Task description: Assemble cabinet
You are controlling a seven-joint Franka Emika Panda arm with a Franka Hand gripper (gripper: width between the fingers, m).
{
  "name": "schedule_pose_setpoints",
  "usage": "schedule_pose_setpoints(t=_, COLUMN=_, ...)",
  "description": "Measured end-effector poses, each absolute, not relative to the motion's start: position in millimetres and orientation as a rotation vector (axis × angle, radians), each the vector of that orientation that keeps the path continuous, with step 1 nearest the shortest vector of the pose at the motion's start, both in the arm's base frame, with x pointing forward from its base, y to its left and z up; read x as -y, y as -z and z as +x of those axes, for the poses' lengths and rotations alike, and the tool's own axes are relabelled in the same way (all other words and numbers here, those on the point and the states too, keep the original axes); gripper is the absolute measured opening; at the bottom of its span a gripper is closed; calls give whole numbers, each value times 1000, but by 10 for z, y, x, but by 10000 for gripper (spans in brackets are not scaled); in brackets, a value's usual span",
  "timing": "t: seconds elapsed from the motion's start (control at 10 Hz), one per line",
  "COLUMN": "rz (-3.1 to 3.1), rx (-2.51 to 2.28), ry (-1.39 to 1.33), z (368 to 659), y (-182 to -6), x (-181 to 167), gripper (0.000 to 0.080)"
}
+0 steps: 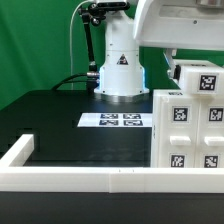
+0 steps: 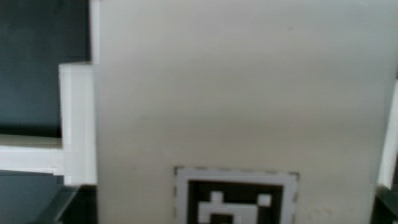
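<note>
Cabinet [image 1: 188, 130], a smooth white plastic box of flat-faced blocks bearing square black-and-white tags, stood on the black surface [image 1: 60, 125] at the exterior view's right, just behind the white rail [image 1: 80, 178], tagged faces toward that camera. The tool [image 1: 171, 60] hung just above it; its fingers were apart.
</note>
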State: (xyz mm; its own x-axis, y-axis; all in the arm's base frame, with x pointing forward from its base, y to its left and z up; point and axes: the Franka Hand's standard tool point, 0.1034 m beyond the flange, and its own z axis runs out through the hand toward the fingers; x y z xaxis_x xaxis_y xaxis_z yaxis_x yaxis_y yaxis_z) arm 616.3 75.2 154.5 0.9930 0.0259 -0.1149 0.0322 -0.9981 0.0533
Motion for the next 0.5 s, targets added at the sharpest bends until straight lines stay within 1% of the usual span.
schedule_pose_setpoints(t=0.2, rz=3084, rx=-45, ry=156, z=6179, y=-1543, x=-754, gripper=566)
schedule_pose_setpoints(t=0.3, rz=3083, rx=-45, ry=158, z=6177, y=-1536, x=-754, gripper=727)
schedule_pose_setpoints(t=0.4, rz=3083, rx=-45, ry=159, z=6176, y=-1533, x=-753, gripper=727)
schedule_pose_setpoints(t=0.5, rz=3083, rx=-45, ry=159, z=6175, y=-1530, x=-753, gripper=779)
